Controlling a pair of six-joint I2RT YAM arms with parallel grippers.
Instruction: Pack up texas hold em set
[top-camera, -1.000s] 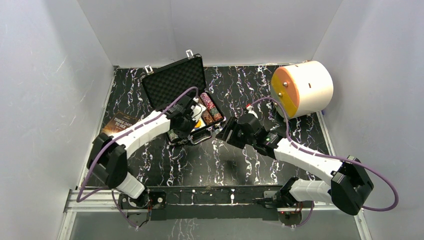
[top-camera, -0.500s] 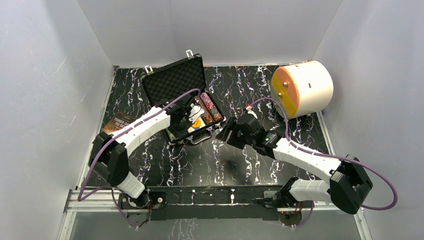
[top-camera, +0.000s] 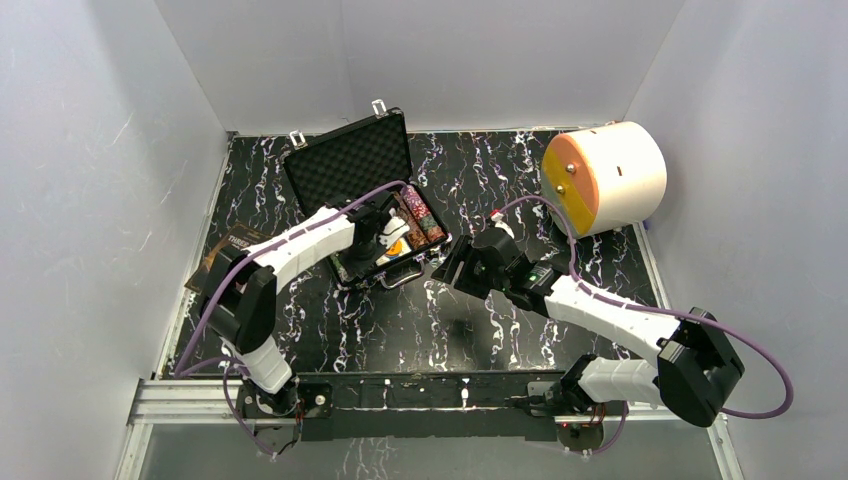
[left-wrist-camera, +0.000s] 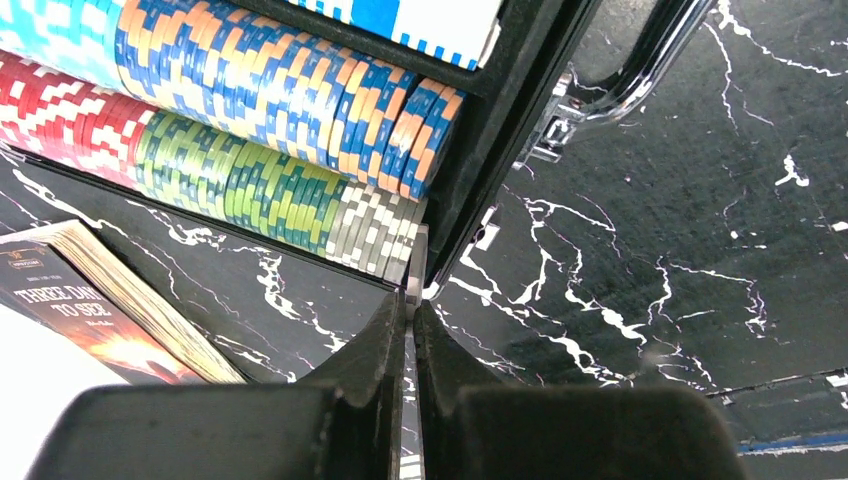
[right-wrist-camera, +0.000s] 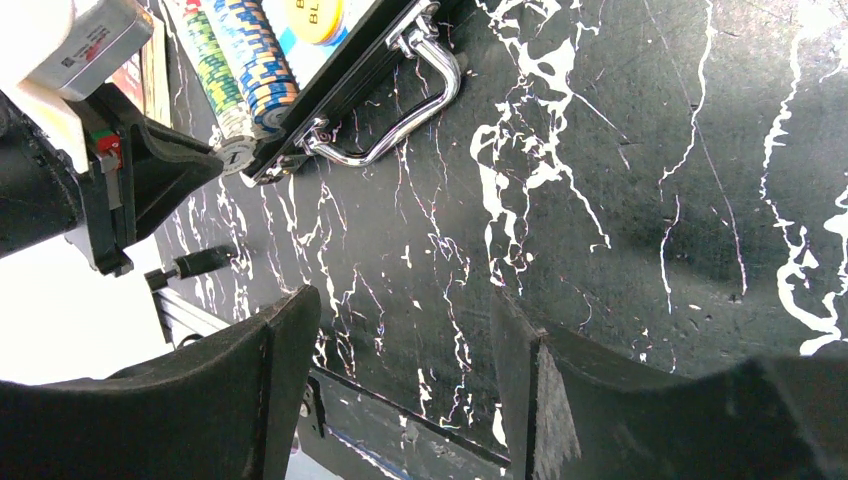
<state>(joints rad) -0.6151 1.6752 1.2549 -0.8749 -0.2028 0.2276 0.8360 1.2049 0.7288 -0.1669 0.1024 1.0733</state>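
Left pincer (left-wrist-camera: 410, 302) grips chip (left-wrist-camera: 417, 258); book (left-wrist-camera: 95, 300) near

Black worktop with white marble veining (top-camera: 480, 170), slightly glossy, fills middle of enclosure. Pale grey-white back wall (top-camera: 430, 60) rises from far edge; matching left wall (top-camera: 90, 180) and right wall (top-camera: 760, 200) rise from side edges and meet it at far corners. Faint scratches and scuffs on all three panels. Bare aluminium rail (top-camera: 190, 395) runs along near edge. Dull grey strip of surface (top-camera: 450, 455) lies below rail. Light even and diffuse; soft blurred shadows on worktop near centre. No light source in view.
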